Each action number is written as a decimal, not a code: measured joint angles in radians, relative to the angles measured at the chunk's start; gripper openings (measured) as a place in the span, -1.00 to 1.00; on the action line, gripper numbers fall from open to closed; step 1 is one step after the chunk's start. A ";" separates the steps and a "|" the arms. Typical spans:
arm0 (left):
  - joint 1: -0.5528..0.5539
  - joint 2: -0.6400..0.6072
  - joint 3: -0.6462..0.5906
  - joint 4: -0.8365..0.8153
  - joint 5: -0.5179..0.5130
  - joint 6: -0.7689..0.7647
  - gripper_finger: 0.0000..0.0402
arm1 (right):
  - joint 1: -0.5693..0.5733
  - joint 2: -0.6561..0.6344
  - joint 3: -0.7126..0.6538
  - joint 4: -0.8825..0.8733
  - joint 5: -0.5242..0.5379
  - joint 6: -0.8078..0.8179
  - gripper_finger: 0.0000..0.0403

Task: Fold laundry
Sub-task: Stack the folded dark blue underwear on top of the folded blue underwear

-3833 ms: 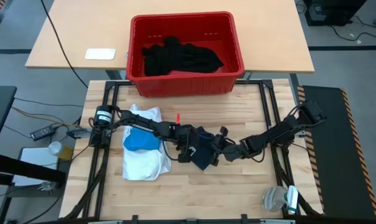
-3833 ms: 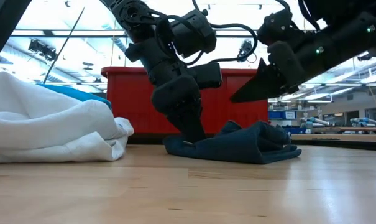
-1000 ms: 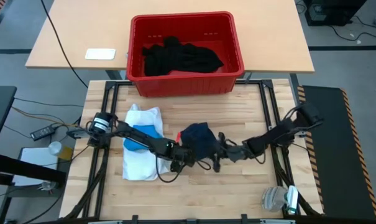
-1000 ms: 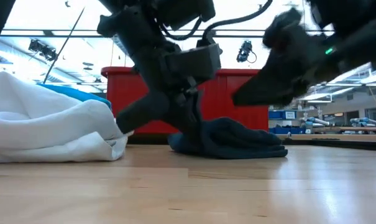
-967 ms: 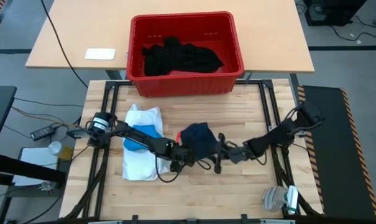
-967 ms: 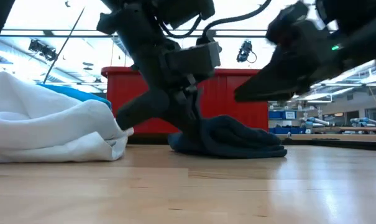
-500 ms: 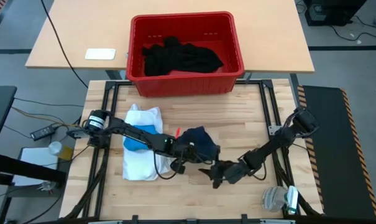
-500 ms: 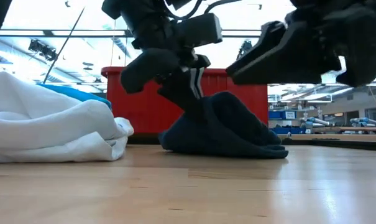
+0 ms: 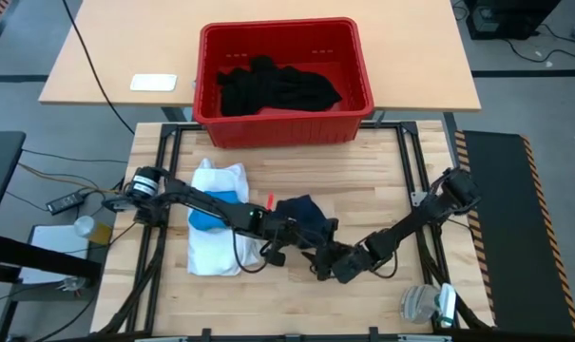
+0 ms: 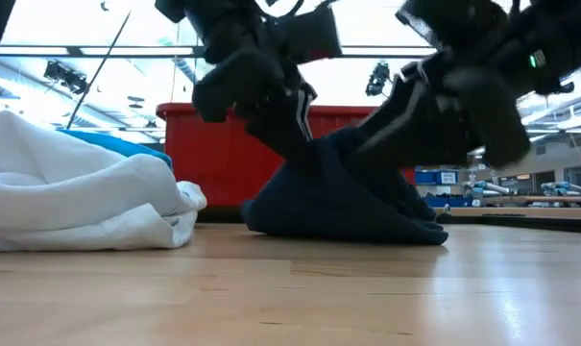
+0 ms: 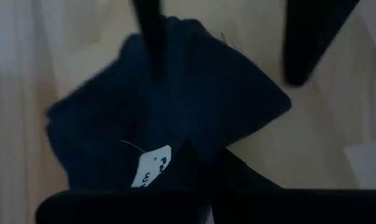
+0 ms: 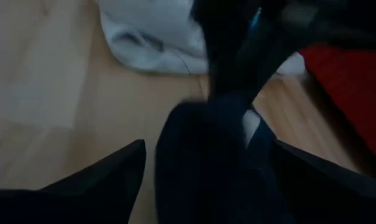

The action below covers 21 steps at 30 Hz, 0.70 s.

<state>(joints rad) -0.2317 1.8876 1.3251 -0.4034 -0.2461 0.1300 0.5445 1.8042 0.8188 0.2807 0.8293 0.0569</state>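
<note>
Laundry lay in three places. Near the middle of the high view, a dark navy garment (image 9: 301, 220) sat bunched on the wooden table (image 9: 382, 180), pulled up into a peak in the low view. To its left, a white shirt (image 9: 216, 249) lay with a small blue piece (image 9: 209, 217) on top of it. At the top of the frame, black garments (image 9: 273, 87) filled a red crate (image 9: 285, 81) on a second, paler table beyond.

The left gripper (image 9: 279, 234) reached in from the left edge and was pinched shut on the navy garment at its left side, lifting the cloth; in the left wrist view a white label (image 11: 149, 168) showed on the fabric close to that grip. The right gripper (image 9: 317, 258) came in from the right side and sat just below and right of the garment, fingers spread wide and holding nothing. In the right wrist view its two dark fingers (image 12: 107, 171) stood on either side of the navy cloth, with the white shirt farther off.

In the low view both arms crowded over the navy heap at centre frame, the shirt at the left edge and the crate behind.
</note>
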 joint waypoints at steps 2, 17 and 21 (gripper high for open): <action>0.000 -0.018 0.000 0.002 0.000 -0.012 -0.94 | 0.009 0.036 -0.001 0.027 0.043 -0.022 0.72; -0.031 -0.039 0.000 0.010 0.018 -0.033 -0.93 | -0.018 0.109 -0.001 0.069 0.127 -0.016 0.54; -0.043 -0.039 0.000 0.010 0.027 -0.022 -0.91 | -0.031 0.109 -0.001 0.062 0.079 0.003 0.09</action>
<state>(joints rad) -0.2744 1.8488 1.3247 -0.3931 -0.2188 0.1080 0.5131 1.9133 0.8180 0.3428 0.9085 0.0596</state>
